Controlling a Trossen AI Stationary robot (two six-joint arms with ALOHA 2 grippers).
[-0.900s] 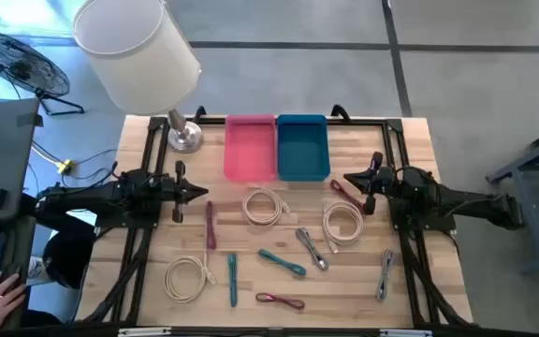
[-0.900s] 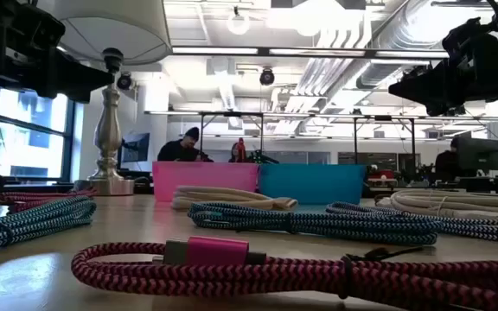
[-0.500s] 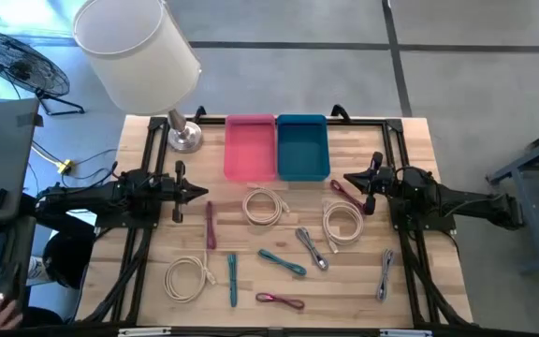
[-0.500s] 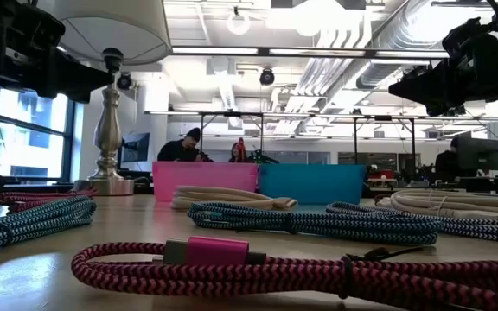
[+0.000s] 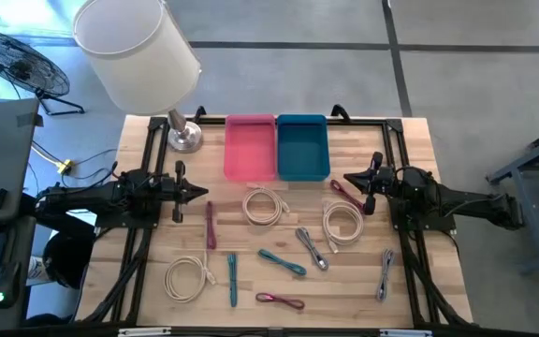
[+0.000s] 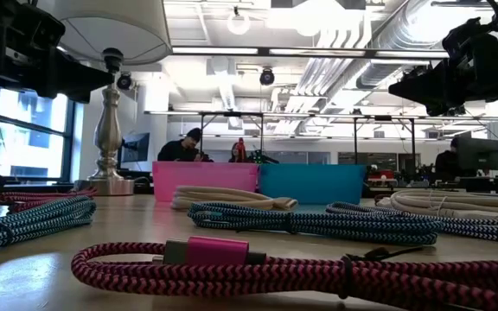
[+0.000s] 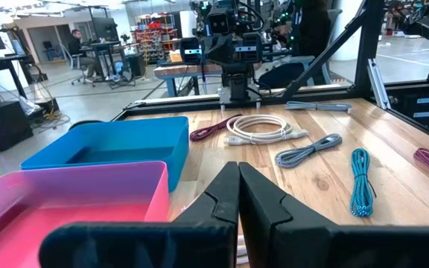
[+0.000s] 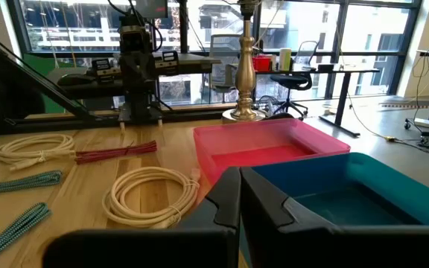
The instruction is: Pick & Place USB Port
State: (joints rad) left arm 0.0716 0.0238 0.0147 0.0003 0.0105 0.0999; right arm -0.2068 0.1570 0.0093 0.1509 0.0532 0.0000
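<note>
Several bundled USB cables lie on the wooden table: white coils (image 5: pixel 264 206) (image 5: pixel 342 223) (image 5: pixel 188 278), teal ones (image 5: pixel 282 262) (image 5: pixel 232 279), grey ones (image 5: pixel 312 249) (image 5: pixel 386 274), dark red ones (image 5: pixel 210 225) (image 5: pixel 345 192) and a magenta one (image 5: pixel 281 300). A pink bin (image 5: pixel 250 147) and a blue bin (image 5: pixel 302 146) stand at the far middle. My left gripper (image 5: pixel 202 193) hovers shut at the table's left, above the cables. My right gripper (image 5: pixel 348 178) hovers shut at the right. Both are empty.
A lamp with a white shade (image 5: pixel 137 51) stands on its metal base (image 5: pixel 184 138) at the far left corner. Black frame rails (image 5: pixel 396 150) run along the table's sides. People sit at desks in the room beyond the table (image 6: pixel 182 147).
</note>
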